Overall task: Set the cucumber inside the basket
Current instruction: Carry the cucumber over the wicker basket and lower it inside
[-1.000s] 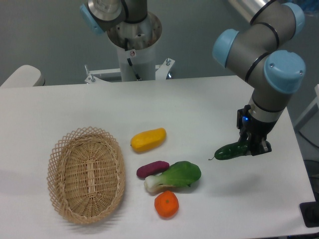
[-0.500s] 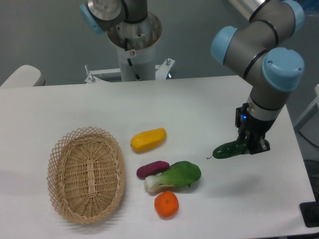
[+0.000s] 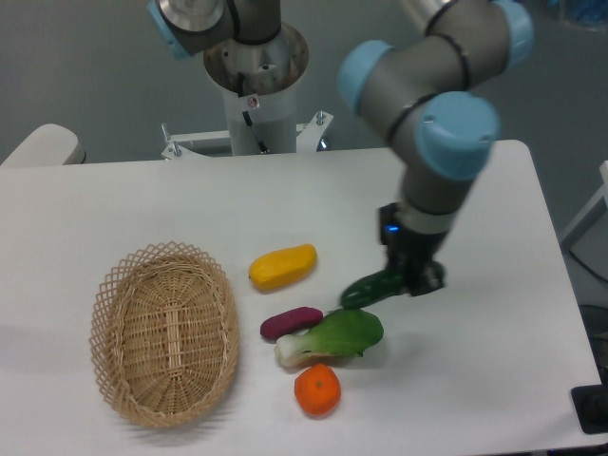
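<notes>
Camera view, fixed above the table: the gripper [image 3: 410,276] has travelled left since the earlier frames, from near the table's right edge to a spot just right of the bok choy [image 3: 334,336]. Its fingers are clenched on the cucumber [image 3: 371,288], gripping the right end, so the dark green body juts out to the left and slightly downward, just above the bok choy's leafy top. The cucumber does not touch the leaves. The arm's elbow and wrist joints have swung left with it, now standing over the middle of the table.

Everything else lies as before. The basket [image 3: 112,296] sits well left of the bok choy, nothing in it. The yellow vegetable [image 3: 282,267] lies up and left of the bok choy, between it and the basket. The purple vegetable [image 3: 290,322] lies just above the bok choy's white stem, and the orange [image 3: 317,390] rests just below the stem.

A small red and white sticker shows on the robot's base column [image 3: 255,114], its writing too small to read
</notes>
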### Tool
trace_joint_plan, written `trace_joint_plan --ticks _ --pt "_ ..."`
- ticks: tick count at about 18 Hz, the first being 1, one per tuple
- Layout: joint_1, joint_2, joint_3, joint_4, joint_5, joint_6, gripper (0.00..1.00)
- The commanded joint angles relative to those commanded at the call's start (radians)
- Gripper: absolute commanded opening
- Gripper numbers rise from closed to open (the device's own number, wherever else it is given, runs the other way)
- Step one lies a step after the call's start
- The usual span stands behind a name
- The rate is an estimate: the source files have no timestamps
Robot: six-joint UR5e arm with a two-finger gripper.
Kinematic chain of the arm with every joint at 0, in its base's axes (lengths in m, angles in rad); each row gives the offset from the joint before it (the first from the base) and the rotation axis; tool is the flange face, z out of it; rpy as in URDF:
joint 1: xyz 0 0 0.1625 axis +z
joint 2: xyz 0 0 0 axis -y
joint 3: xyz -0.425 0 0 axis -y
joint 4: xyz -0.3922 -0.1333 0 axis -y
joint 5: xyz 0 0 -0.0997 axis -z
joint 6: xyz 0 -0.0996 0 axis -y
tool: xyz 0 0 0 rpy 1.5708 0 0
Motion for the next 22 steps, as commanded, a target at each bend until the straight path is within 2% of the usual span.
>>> trace_joint_plan --ticks 2,5,10,14,16,22 --pt "-0.067 0.021 -0.040 0.002 0.002 -0.179 0.24" --pt "-0.170 0.022 -0.075 0.003 -0.001 -0.507 0.24" --pt "-0.282 -0.018 -0.081 0.024 -0.003 -0.885 0.24" --pt "-0.344 -0.069 -0.106 0.150 0.014 -1.086 0.24" --pt "-0.371 -0.092 -0.123 0.201 0.038 -1.124 0.24" --pt "-0.428 -0.165 -0.135 0.268 0.172 -1.200 0.26"
